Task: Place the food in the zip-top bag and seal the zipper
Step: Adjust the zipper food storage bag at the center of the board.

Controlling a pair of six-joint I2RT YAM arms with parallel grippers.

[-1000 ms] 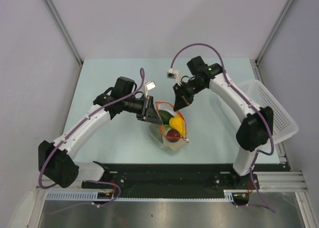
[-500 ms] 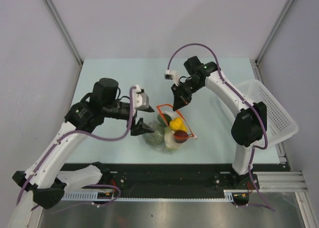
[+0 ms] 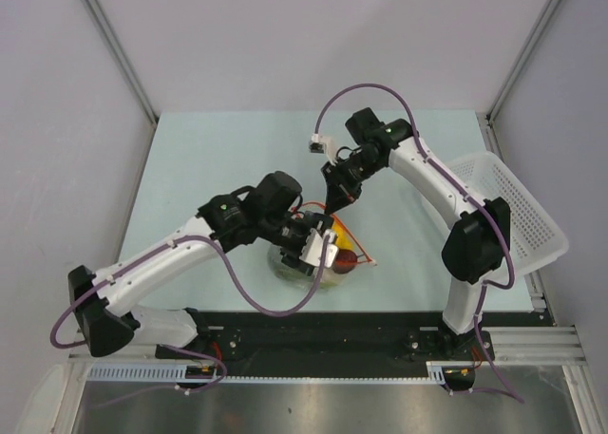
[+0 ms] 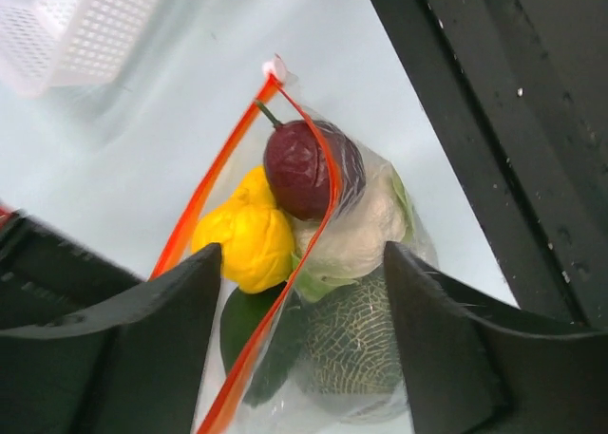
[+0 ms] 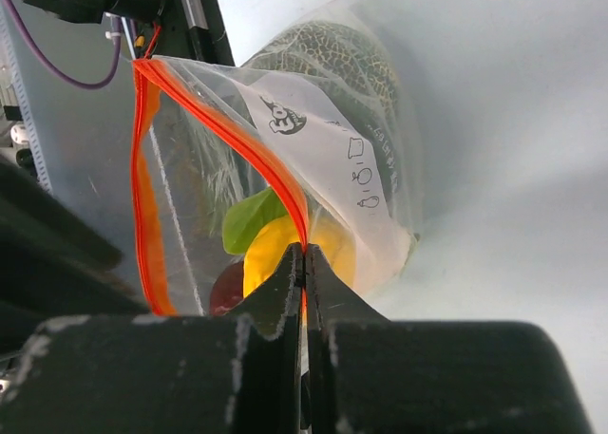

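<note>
The clear zip-top bag (image 3: 283, 263) lies mid-table with its mouth open. The two orange-red zipper strips (image 4: 201, 204) stand apart. Inside I see a dark red piece (image 4: 302, 168), a yellow piece (image 4: 249, 236), a pale cream piece (image 4: 353, 236), a netted green piece (image 4: 359, 344) and a dark green piece (image 4: 249, 331). My left gripper (image 3: 312, 248) is open, its fingers (image 4: 114, 358) straddling the bag's lower body (image 4: 302, 263). My right gripper (image 3: 334, 202) is shut on one zipper strip (image 5: 285, 182) at the bag's far edge (image 5: 304, 255).
A white perforated basket (image 3: 521, 211) is tilted at the table's right edge, and it also shows in the left wrist view (image 4: 76, 26). A black rail (image 3: 380, 330) runs along the near edge, close in front of the bag.
My left arm swung from the bag's left side to over it, and its open fingers now straddle the bag. My right gripper kept its hold on the strip and shifted slightly left.
</note>
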